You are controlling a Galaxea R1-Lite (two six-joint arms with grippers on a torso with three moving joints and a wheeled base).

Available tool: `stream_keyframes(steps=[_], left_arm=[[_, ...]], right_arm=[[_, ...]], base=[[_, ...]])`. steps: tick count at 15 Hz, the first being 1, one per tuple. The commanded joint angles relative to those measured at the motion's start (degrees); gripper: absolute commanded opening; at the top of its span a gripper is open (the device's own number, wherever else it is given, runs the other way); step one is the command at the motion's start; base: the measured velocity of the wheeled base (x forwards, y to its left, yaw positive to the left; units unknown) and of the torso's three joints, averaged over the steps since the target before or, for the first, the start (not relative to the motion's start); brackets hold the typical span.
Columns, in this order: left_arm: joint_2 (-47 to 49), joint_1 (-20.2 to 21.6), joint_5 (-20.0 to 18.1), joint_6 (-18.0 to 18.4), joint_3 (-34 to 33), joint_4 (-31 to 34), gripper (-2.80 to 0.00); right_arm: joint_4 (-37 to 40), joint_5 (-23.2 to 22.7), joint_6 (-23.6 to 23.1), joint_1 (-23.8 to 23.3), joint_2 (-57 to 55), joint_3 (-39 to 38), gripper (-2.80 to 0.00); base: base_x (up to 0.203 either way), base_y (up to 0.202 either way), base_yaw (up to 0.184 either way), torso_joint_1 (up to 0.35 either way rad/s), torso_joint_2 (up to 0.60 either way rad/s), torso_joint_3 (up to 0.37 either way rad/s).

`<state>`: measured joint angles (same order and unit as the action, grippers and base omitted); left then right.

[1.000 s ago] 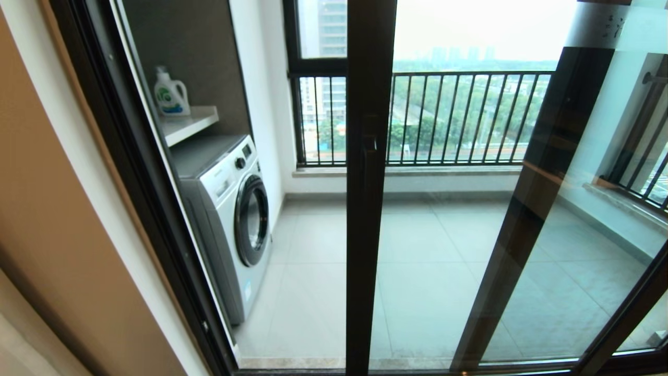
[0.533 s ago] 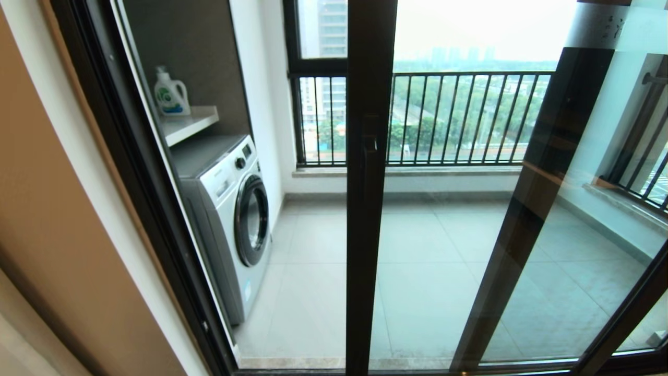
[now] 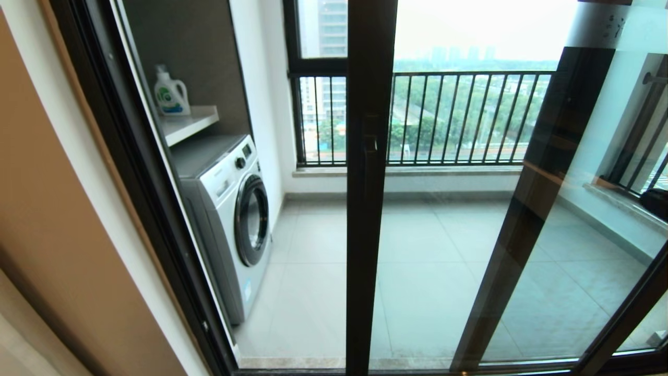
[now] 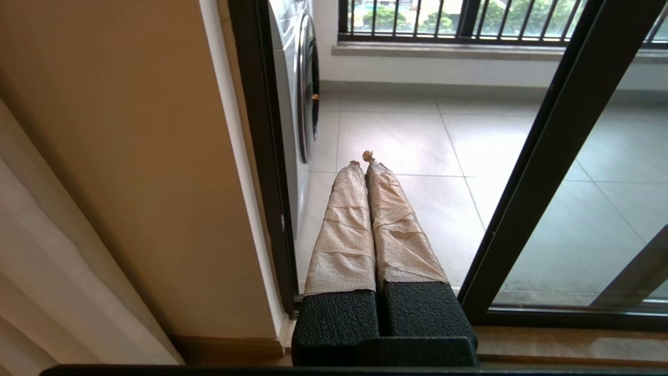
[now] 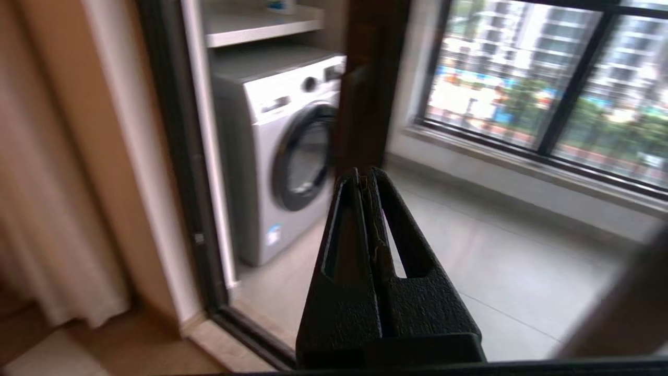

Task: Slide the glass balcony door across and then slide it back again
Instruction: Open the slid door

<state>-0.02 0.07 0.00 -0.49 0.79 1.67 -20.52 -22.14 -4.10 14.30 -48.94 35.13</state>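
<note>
The glass balcony door stands partly slid across; its dark stile with the bar handle is mid-view, and the frosted strip with characters shows top right. An open gap lies between the stile and the left jamb. My left gripper, fingers wrapped in beige tape, is shut and empty, low before that gap, left of the stile. My right gripper is shut and empty, short of the stile. A dark shape sits at the head view's right edge.
Through the gap stands a white washing machine under a shelf with a detergent bottle. A second dark stile shows behind the glass. Black railings close the balcony's far side. A beige wall and curtain lie left.
A dark shape has come into the head view at its right edge. The door and its handle stand where they were.
</note>
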Motion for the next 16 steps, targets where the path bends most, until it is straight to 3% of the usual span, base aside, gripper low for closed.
stream_keyframes(steps=[1, 3, 7, 13, 16], left_arm=[[0.1, 0.0, 0.0, 0.0, 0.0, 0.0, -2.80], [0.1, 0.0, 0.0, 0.0, 0.0, 0.0, -2.80], [0.1, 0.0, 0.0, 0.0, 0.0, 0.0, -2.80], [0.1, 0.0, 0.0, 0.0, 0.0, 0.0, -2.80], [0.1, 0.0, 0.0, 0.0, 0.0, 0.0, -2.80]], right_arm=[[-2.3, 1.2, 0.2, 11.7, -6.8, -0.2, -2.80], [-4.5, 2.3, 0.9, 14.4, -11.3, -0.1, -2.80], [-5.3, 4.4, 1.0, 24.5, -15.3, 1.4, -2.80], [-15.1, 5.2, 1.6, 26.0, -30.9, 3.6, -2.80], [-24.6, 5.7, 3.6, 26.0, -39.3, 4.9, -2.80]], base=[[0.000, 0.000, 0.000, 0.000, 0.00, 0.000], [0.000, 0.000, 0.000, 0.000, 0.00, 0.000], [0.000, 0.000, 0.000, 0.000, 0.00, 0.000], [0.000, 0.000, 0.000, 0.000, 0.00, 0.000], [0.000, 0.000, 0.000, 0.000, 0.00, 0.000]])
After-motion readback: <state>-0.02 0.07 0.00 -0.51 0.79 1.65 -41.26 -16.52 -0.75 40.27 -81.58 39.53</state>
